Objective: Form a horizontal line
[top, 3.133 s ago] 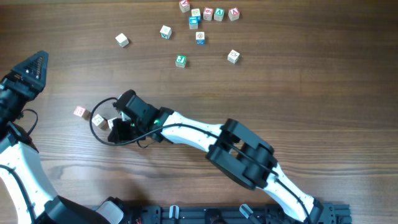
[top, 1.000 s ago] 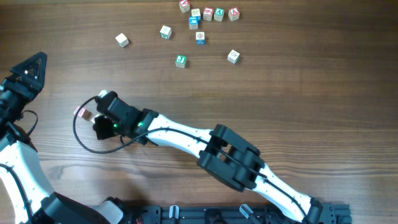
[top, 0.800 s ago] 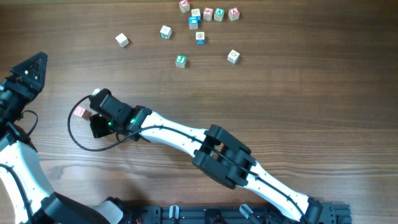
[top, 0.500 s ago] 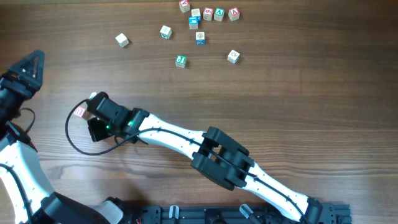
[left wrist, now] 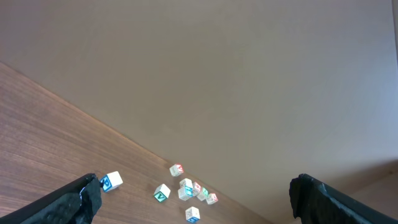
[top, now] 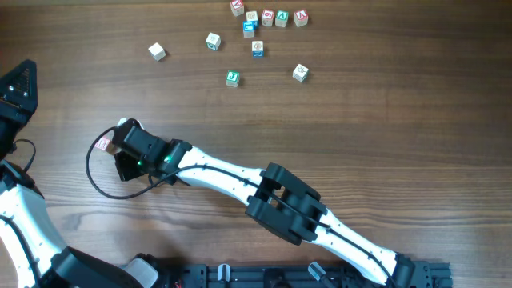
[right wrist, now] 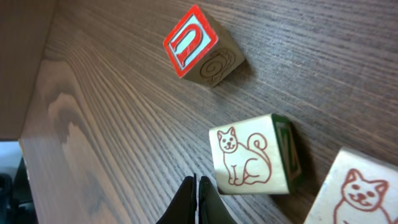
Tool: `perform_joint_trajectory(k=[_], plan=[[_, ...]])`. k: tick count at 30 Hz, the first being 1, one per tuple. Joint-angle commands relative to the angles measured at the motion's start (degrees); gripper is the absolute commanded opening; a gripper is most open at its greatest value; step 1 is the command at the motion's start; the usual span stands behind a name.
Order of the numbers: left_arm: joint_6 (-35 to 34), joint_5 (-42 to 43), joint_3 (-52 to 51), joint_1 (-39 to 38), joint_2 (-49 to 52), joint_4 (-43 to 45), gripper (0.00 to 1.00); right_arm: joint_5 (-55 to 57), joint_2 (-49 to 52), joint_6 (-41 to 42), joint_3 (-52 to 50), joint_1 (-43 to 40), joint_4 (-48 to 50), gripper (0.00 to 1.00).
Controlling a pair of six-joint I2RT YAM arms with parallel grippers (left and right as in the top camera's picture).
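Note:
The line of red-marked cubes lies at the table's left. In the right wrist view a cube with a red U (right wrist: pixel 199 46) lies apart from a cube with a red cat drawing (right wrist: pixel 252 155). A third cat cube (right wrist: pixel 360 193) lies close beside that one at the frame's corner. My right gripper (right wrist: pixel 196 199) is shut and empty, its tips on the wood just left of the middle cube. In the overhead view only the pink-red end cube (top: pixel 102 144) shows; the right gripper (top: pixel 122 160) covers the others. My left gripper (top: pixel 20 84) is open and empty at the far left edge.
Loose cubes are scattered at the back: a white one (top: pixel 157 52), a green one (top: pixel 232 78), a blue one (top: pixel 249 29) and a short row (top: pixel 282 18). They also show in the left wrist view (left wrist: pixel 186 186). A black cable (top: pixel 92 180) loops beside the right wrist.
My right arm has slid left over the left-hand cubes and now hides all but the end one. My left gripper has drawn back toward the upper left.

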Motion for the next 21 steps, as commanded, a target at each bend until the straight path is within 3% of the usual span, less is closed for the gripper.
perform_joint_trajectory(k=[1,15,21], plan=[[-0.59,0.09,0.55,0.22,0.44,-0.02,1.0,3.23,1.6,0.22,1.84,0.28,0.87,0.05],[-0.57,0.74,0.55,0.22,0.44,-0.02,1.0,1.7,2.4,-1.55,2.36,0.15,3.87,0.05],[-0.57,0.74,0.55,0.22,0.44,-0.02,1.0,0.59,2.32,-1.2,4.04,1.05,-0.66,0.05]])
